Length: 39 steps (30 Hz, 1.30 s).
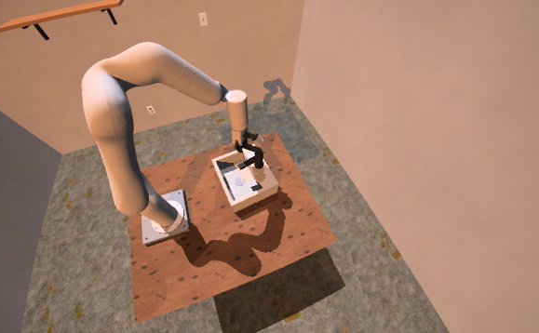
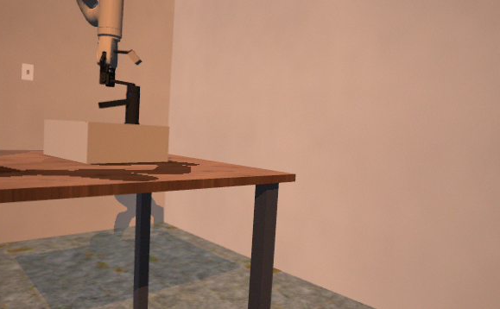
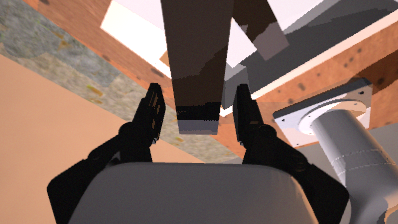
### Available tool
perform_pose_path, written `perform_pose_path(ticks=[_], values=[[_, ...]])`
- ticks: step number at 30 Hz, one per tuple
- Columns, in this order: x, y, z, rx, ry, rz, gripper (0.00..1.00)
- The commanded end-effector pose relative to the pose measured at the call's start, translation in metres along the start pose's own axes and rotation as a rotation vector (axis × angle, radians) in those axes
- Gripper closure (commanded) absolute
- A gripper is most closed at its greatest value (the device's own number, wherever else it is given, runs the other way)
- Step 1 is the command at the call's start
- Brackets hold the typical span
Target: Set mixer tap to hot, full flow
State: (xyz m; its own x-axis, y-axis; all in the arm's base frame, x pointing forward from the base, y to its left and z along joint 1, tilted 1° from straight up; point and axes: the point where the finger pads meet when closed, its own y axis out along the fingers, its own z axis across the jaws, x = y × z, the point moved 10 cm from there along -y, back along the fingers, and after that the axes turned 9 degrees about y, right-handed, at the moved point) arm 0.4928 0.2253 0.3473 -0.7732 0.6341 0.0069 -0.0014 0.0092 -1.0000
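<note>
The top view gives the layout: the arm [image 1: 113,116] reaches from its base plate [image 1: 149,236] over a wooden table [image 1: 271,251] to a pale sink [image 1: 263,193] with a dark tap [image 1: 258,160] at its far rim. You can't really read the fingers from up there though, it's all one dark clump.

The exterior view is better for height. The tap [image 2: 132,104] stands upright on the sink [image 2: 122,144], spout [image 2: 112,104] sticking out sideways, and the lever [image 2: 123,83] lies flat on top, at an angle to the spout, not lifted. There's no blue dot visible on the tap body on this side. The gripper [image 2: 106,78] hangs right at the lever's free end.

Only the wrist view shows the actual gap. The lever [image 3: 198,75] runs straight between the two fingers, its tip level with them. The gripper [image 3: 199,116] is fairly wide open, with daylight on both sides of the lever, so it's straddling it without squeezing or touching anything.
</note>
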Motion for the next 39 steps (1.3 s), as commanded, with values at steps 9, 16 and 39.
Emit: perform_pose_path(ticks=[9, 16, 39], values=[[-0.0002, -0.0009, -0.0005, -0.002, 0.0, 0.001, 1.0], [-0.0002, -0.0009, -0.0005, -0.002, 0.0, 0.001, 1.0], [-0.0002, -0.0009, -0.0005, -0.002, 0.0, 0.001, 1.0]])
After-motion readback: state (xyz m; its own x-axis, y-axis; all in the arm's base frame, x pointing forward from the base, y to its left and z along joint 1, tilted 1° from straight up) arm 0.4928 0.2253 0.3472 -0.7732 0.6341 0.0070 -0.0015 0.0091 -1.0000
